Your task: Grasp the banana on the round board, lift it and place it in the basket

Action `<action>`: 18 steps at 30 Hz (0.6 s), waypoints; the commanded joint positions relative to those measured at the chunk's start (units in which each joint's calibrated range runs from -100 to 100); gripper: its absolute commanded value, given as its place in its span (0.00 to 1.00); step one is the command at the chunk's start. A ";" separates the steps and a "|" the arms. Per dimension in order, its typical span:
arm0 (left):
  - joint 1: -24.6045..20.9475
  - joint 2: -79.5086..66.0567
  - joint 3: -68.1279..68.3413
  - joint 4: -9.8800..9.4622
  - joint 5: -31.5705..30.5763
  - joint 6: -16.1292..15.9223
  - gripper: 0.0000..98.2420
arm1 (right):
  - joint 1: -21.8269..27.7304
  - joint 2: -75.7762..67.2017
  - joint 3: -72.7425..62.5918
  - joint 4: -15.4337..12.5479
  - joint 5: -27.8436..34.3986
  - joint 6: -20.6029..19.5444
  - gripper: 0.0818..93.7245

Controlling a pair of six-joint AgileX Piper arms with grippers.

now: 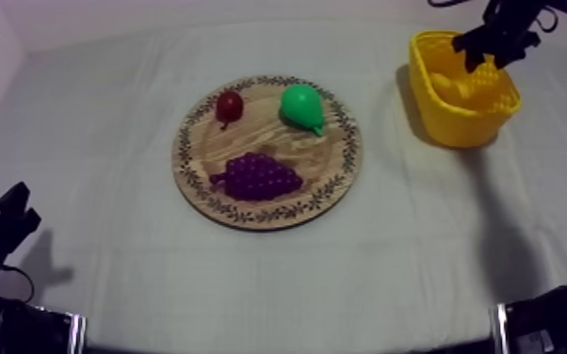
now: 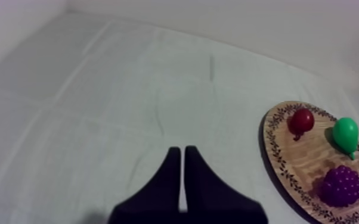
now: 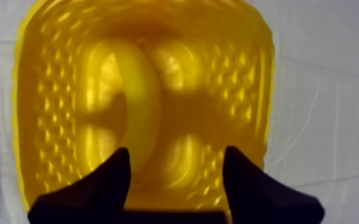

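Note:
The banana (image 3: 135, 89) lies inside the yellow basket (image 3: 259, 89), curved along its floor. My right gripper (image 3: 176, 161) hangs open just above the basket, fingers wide apart with nothing between them. From above, the right gripper (image 1: 491, 45) hovers over the basket (image 1: 480, 127) at the back right, and the banana (image 1: 457, 87) shows faintly inside. The round wooden board (image 1: 334, 184) in the middle carries a pear (image 1: 302, 106), a small red fruit (image 1: 230, 106) and grapes (image 1: 257, 176). My left gripper (image 2: 182, 156) is shut, a narrow wedge over bare cloth left of the board (image 2: 304, 164).
My left arm (image 1: 0, 231) rests low at the table's front left. The right arm's base (image 1: 551, 320) sits at the front right. Open cloth lies all round the board and between board and basket.

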 commanded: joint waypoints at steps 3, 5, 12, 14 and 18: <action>0.02 0.00 0.01 0.00 -0.02 0.00 0.00 | -0.31 -6.04 0.89 -0.34 0.27 0.70 0.39; 0.02 0.00 0.01 0.00 -0.02 0.00 0.00 | -0.37 -9.78 1.21 -0.44 0.38 1.09 0.30; 0.02 0.00 0.01 0.00 -0.02 0.00 0.00 | -0.76 -23.66 4.17 -0.31 -2.34 1.84 0.05; 0.02 0.00 0.01 0.00 -0.02 0.00 0.00 | -0.83 -27.51 6.16 -0.44 -4.20 1.91 0.03; 0.02 0.00 0.01 0.00 -0.02 0.00 0.00 | -0.83 -35.08 11.18 -1.10 -9.07 1.74 0.01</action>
